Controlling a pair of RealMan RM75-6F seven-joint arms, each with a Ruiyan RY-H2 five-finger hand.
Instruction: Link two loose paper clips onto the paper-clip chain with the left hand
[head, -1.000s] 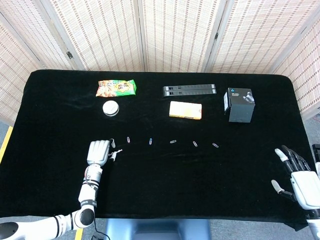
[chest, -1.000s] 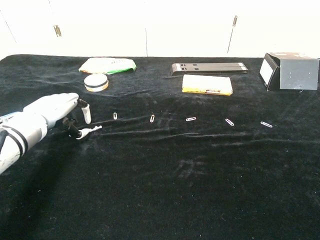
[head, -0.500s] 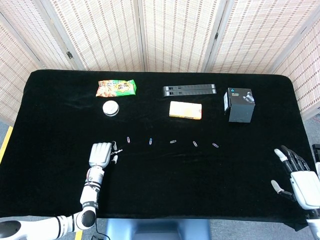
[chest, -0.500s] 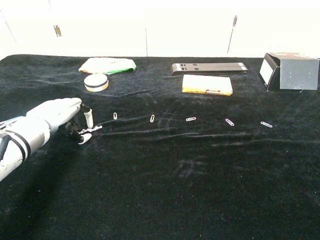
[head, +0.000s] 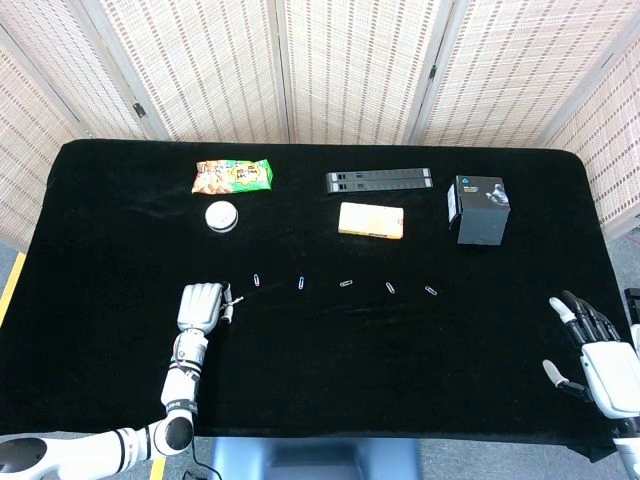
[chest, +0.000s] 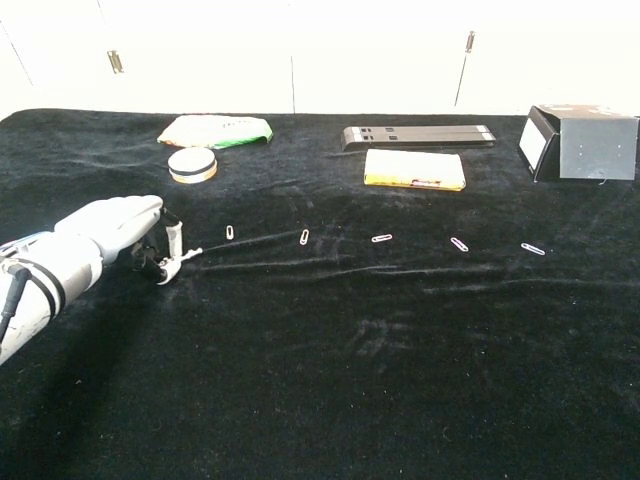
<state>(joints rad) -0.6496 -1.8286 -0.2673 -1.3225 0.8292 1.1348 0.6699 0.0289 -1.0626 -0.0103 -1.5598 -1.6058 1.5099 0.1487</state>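
Black velvet covers the bench (head: 320, 380), and the left robot hand (head: 201, 305) lies low on it at the near left, knuckles up, forearm reaching forward from the front edge. In the chest view the left robot hand (chest: 120, 228) has its fingers curled down toward the cloth, with a fingertip and the thumb meeting around something small and pale at the tip; it looks like a paper clip pinched there, though the view is too coarse to be sure. Just beyond those fingertips a row of loose paper clips (head: 345, 283) runs rightward across the middle of the bench, each lying flat and apart from the next; the nearest paper clip (chest: 231, 232) sits just beside the hand, not touching it. No linked chain can be made out.

At the near right corner the right robot hand (head: 590, 345) is held level, fingers spread and grasping nothing.

Along the far side lie a snack packet (head: 232, 176), a round tin (head: 221, 216), a dark bar (head: 378, 180), a yellow box (head: 370, 220) and a black box (head: 478, 208).
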